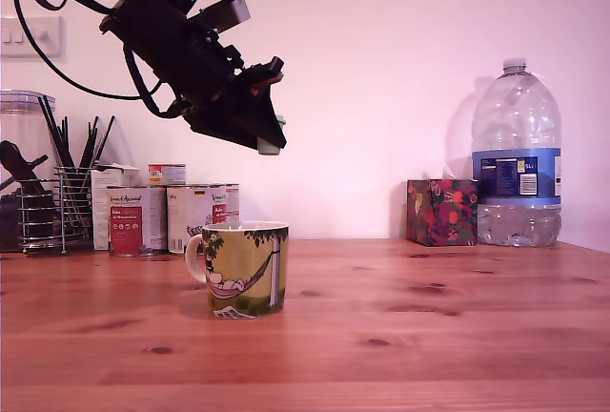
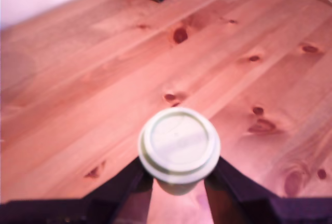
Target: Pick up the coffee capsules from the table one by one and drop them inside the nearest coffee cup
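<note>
Nearest the lens in the wrist view: coffee capsule (image 2: 179, 146), pale grey-green, round flat foil face toward the camera, pinched between the two dark fingers (image 2: 129, 182) of the gripper (image 2: 179, 180). Fingers sit on the tapered body just under the rim flange, closed on it from both sides. View slightly blurred.

Exterior view: gripper (image 1: 270, 141) is up in the air, arm coming in from 10 o'clock, capsule (image 1: 270, 146) just poking out below the tips. Coffee cup (image 1: 244, 268) stands upright on the table (image 1: 429, 336), at roughly 6 o'clock from the gripper and well below it; capsule looks about over the rim's right-hand part, can't tell depth alignment. Cup not in the wrist view.

Handling, judged: capsule light, thin-walled, smooth, so it likely dents if squeezed hard and could slip or pivot in a loose pinch. Best hold is the sidewall under the flange, which acts as a stop. Mug ceramic, stiff, heavy enough not to shift from a drop.

Behind, at 9 o'clock of the cup: tin cans (image 1: 172, 216), utensil rack (image 1: 57, 204). At 3 o'clock: floral box (image 1: 441, 212), water bottle (image 1: 516, 159).
</note>
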`<move>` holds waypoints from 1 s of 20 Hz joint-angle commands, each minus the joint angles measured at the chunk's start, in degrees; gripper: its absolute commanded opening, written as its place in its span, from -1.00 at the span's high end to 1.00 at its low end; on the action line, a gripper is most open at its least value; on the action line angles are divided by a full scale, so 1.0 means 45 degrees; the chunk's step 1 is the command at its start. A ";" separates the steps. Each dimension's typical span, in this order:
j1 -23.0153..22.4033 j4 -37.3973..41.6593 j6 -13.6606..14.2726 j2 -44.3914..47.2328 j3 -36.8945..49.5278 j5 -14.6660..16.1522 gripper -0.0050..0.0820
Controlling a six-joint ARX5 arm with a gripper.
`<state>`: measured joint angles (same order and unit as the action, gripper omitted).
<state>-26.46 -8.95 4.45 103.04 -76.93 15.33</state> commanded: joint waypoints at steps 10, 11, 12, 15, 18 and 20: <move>-0.0053 -0.2297 0.0136 -0.1418 0.0267 -0.0481 0.42; -0.0053 -0.2409 0.0136 -0.1554 0.0369 -0.0549 0.42; -0.0053 -0.2521 0.0136 -0.1656 0.0418 -0.0563 0.42; -0.0073 -0.2778 0.0170 -0.1977 0.0792 -0.0646 0.42; -0.0078 -0.2569 0.0165 -0.2676 0.1821 -0.0661 0.42; -0.0078 -0.2176 0.0126 -0.3206 0.2599 -0.0661 0.42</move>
<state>-26.59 -19.94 4.89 90.13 -66.37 12.29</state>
